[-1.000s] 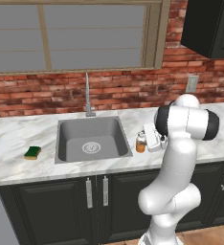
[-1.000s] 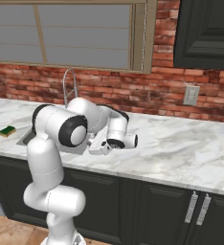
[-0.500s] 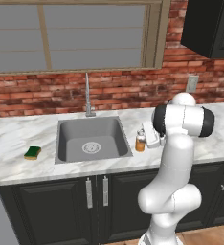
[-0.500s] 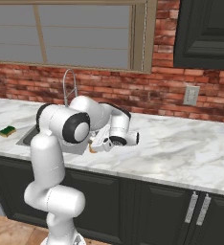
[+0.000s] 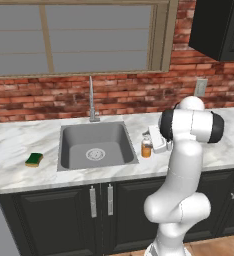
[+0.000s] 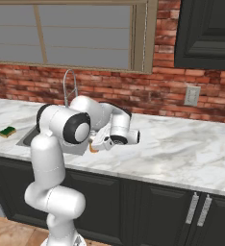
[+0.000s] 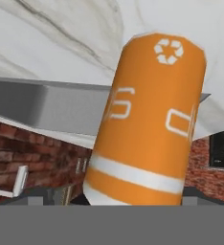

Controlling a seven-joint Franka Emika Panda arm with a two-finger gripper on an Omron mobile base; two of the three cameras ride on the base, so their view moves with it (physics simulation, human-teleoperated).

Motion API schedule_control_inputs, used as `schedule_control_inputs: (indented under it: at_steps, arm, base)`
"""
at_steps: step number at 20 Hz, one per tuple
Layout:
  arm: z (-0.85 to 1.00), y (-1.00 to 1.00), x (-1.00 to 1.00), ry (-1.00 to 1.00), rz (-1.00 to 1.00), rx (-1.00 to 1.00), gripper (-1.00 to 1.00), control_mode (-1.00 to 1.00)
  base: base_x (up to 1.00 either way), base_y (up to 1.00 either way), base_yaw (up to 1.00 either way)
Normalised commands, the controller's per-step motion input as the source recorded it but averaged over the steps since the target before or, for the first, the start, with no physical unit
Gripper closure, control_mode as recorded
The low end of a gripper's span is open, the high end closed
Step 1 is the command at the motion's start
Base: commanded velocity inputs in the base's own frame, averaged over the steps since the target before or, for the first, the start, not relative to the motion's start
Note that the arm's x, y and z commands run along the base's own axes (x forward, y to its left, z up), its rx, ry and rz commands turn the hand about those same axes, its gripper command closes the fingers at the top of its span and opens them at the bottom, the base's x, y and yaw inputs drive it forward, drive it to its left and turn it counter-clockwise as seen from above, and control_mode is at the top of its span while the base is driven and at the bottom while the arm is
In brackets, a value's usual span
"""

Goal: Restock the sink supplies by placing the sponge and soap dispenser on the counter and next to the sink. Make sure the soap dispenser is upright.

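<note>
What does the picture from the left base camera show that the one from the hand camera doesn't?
Left base view alone: the sponge on the counter left of the sink, the faucet and the windows. Hand view alone: a recycling mark and white lettering on the soap dispenser. Both share the orange dispenser, marble and red brick.

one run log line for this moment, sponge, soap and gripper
sponge: on counter left of sink | soap dispenser: upright on counter right of sink | gripper: at dispenser, grip unclear
</note>
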Motion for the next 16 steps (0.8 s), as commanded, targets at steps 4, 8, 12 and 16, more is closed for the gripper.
schedule_control_inputs:
  at_steps: [4, 8, 12, 16]
  arm:
    - [0.13, 0.00, -0.04, 0.00, 0.00, 0.00, -1.00, -1.00]
    - [0.31, -0.03, -0.48, -0.05, 0.00, 0.01, -1.00, -1.00]
    - [0.47, 0.00, -0.41, -0.05, 0.00, 0.00, -1.00, -1.00]
    - [0.66, 0.23, -0.22, -0.04, -0.02, 0.00, -1.00, -1.00]
  base:
    - [0.00, 0.00, 0.00]
    - [0.00, 0.00, 0.00]
    - [0.00, 0.00, 0.00]
    - [0.00, 0.00, 0.00]
